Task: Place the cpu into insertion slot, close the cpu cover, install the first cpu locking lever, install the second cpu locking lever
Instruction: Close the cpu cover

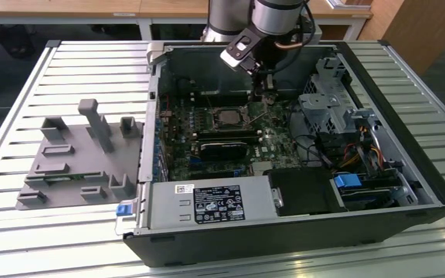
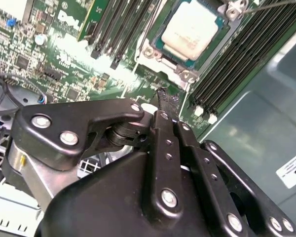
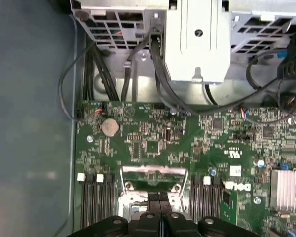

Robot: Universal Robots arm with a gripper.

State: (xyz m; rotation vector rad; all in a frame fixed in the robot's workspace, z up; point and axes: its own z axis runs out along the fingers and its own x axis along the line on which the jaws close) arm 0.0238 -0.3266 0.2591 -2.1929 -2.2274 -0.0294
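We're looking at a silver-grey tubular arm [image 1: 273, 17], and then the gripper [image 2: 164, 98]: matte black linked bars, pinned with shiny round-headed screws [image 2: 169, 197] (plenty of them) on a grey metal base.

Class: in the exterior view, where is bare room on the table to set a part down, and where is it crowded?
Free: slatted table beyond the grey fixture, and its near strip before the case. Crowded: inside the case, around the gripper.

Bright light glares white off the slatted table [image 1: 21, 249], while the computer case [image 1: 284, 243] interior sits dimmer, softly shadowed.
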